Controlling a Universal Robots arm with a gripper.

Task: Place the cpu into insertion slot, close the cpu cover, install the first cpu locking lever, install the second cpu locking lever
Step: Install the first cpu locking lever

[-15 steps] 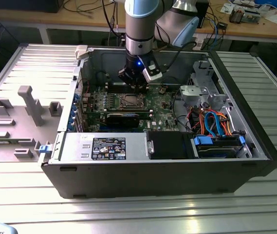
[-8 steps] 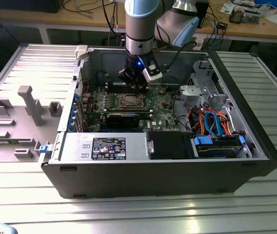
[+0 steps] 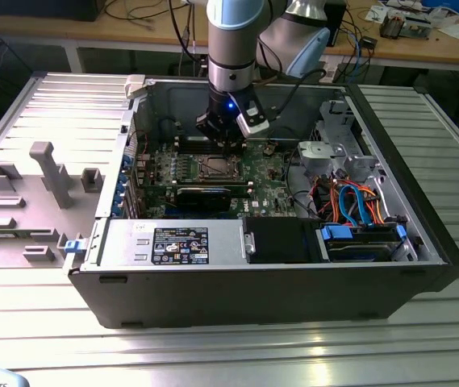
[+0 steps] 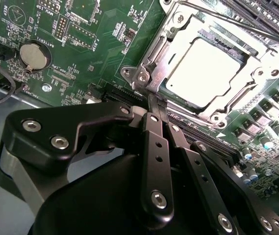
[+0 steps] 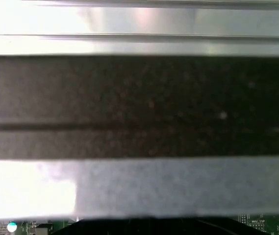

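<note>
The cpu (image 4: 203, 68), a pale silver square, lies in the insertion slot (image 3: 215, 168) on the green motherboard. The silvery cpu cover (image 4: 249, 73) lies flat around it, framing its face. A thin metal locking lever (image 4: 237, 24) runs along one side of the socket. In the second wrist view my gripper (image 4: 155, 100) is shut, its black fingers (image 4: 156, 147) pressed together with their tips at a corner of the socket frame. In the exterior view the gripper (image 3: 227, 145) hangs just behind the socket, inside the open computer case.
A long black card (image 3: 203, 196) lies just in front of the socket. A drive cage with blue and orange cables (image 3: 350, 201) stands at the exterior view's right. The case walls (image 3: 120, 161) ring the board. A coin battery (image 4: 34, 56) sits on the board.
</note>
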